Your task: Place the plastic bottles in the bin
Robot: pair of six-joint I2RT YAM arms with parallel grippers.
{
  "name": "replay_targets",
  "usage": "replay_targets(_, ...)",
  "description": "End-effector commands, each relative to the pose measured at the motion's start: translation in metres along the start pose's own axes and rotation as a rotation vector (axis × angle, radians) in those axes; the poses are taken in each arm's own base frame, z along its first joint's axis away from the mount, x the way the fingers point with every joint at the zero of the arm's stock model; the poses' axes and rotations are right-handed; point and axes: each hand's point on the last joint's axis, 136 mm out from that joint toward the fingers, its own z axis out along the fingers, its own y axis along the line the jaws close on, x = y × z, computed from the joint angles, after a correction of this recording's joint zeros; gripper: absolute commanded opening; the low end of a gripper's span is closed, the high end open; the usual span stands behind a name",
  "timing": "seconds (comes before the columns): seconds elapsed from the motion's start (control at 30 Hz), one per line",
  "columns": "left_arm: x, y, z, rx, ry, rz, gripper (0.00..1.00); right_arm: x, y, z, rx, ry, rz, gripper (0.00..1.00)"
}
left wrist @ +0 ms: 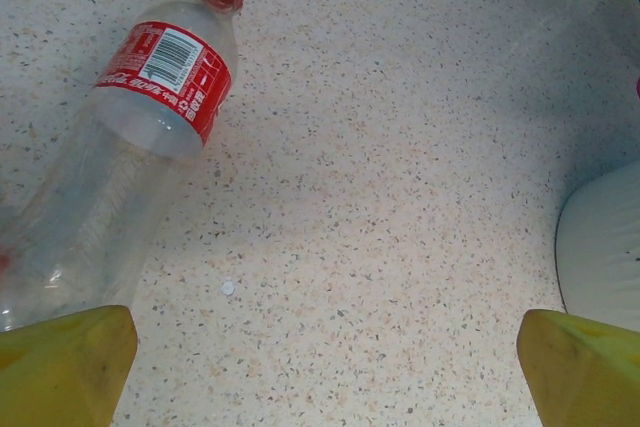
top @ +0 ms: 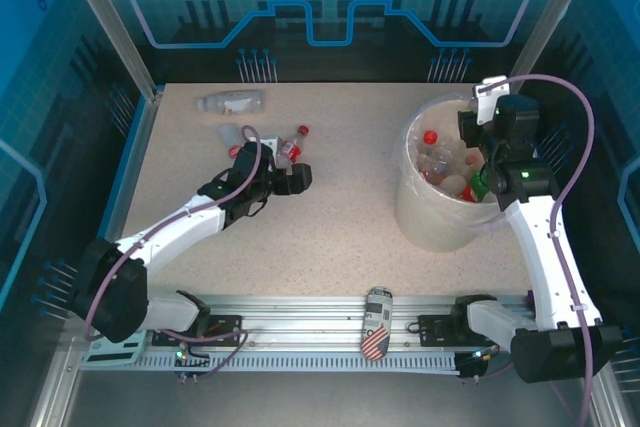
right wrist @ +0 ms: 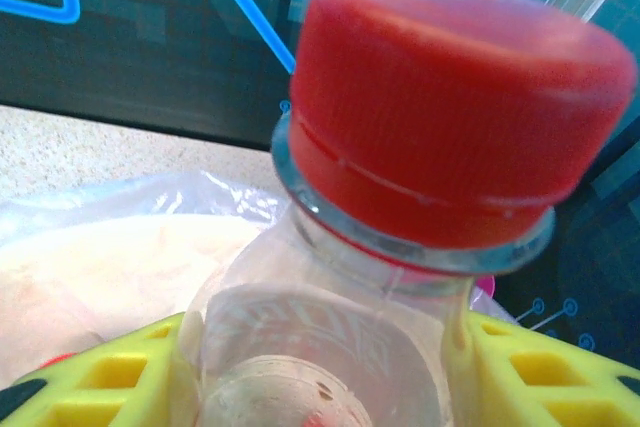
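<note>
While the right jaws pinch a red-capped bottle (right wrist: 400, 197) over the bin (top: 420, 219) (to drop it, surely), the left jaws gape beside a labelled bottle (left wrist: 130, 137) lying on the tabletop (left wrist: 400, 197).

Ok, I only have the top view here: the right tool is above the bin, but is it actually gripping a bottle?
Observer: Yes. In the right wrist view the right tool is shut on a clear red-capped bottle, clamped just below its neck.
Operator: And the left tool?
Observer: The left tool is open, holding nothing. A red-labelled bottle lies on the table ahead of it, left of the gap.
Operator: Which way does that one lie?
Observer: Its cap points away from the tool, and its base is beside the finger on that view's left.
</note>
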Motion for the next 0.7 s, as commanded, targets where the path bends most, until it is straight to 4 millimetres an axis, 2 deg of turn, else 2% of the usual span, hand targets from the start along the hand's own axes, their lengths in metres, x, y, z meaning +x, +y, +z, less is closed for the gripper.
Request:
replay_targets(0.0, -0.003, -0.005, 0.003, 0.017, 0.020, -0.008, 0.99, 0.033, 0.013, 0.009, -0.054, 0.089, 0.028, 0.32)
replay_targets(0.27, 0.000, -0.003, 0.005, 0.013, 0.032, -0.010, 0.99, 0.089, 0.029, 0.030, -0.085, 0.248, 0.093, 0.34)
replay_targets(0.47, 0.000, -0.002, 0.005, 0.007, 0.033, -0.007, 0.99, 0.113, 0.033, 0.037, -0.076, 0.311, 0.126, 0.34)
replay_targets(0.57, 0.001, -0.001, 0.008, 0.005, 0.038, -0.009, 0.99, 0.110, 0.031, 0.037, -0.067, 0.303, 0.128, 0.36)
replay_targets(0.67, 0.001, -0.002, 0.010, 0.007, 0.043, -0.010, 0.99, 0.084, 0.022, 0.029, -0.050, 0.258, 0.103, 0.36)
